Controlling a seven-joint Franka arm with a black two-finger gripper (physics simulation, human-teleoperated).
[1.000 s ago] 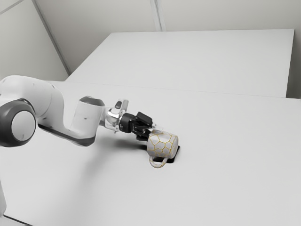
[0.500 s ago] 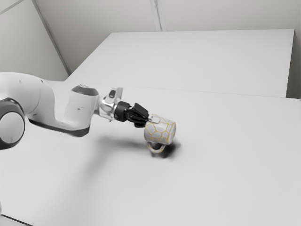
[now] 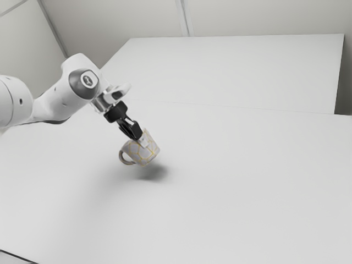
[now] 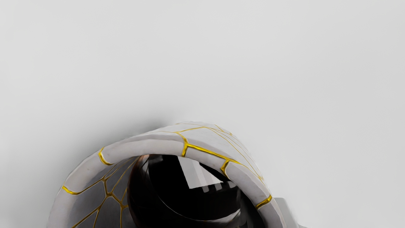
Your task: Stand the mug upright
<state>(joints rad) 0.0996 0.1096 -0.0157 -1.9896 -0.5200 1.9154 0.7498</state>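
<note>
Exterior view: mug [image 3: 141, 153] is held in the air above the table [image 3: 247, 192], w/ its shadow [image 3: 151, 172] cast on the surface below. It's tipped, not upright: mouth turned up & toward the ext. view's left, base down toward that view's right, handle [image 3: 125, 158] out on the left side. Gripper [image 3: 144, 140] is clamped on the mug at its rim [image 4: 142, 147]; in the wrist view one fingertip [image 4: 286, 210] is seen outside the wall, so the other is prob. inside, w/ the wall pinched between.

Handling, as judged: prob. ceramic, so rigid, med. wt., smooth-glazed & a bit slippery; wall won't give under the fingers, but rim could chip if knocked. A dark glossy patch [image 4: 190, 202] is seen inside; liquid or just shiny glaze can't be told, so slow tilting is advised in case of a spill. W/ the hold up at the rim, most of the wt. hangs below the pads, so some swing or twist about the pinch should be expected; firm, steady squeeze needed. Rim wall well away from the handle is a fair spot to grip, b/c it's thin enough to be straddled.

Next, prob.: remaining lean to be taken out, base lowered flat & gently, grip to be loosened only once full contact w/ the table is made.
</note>
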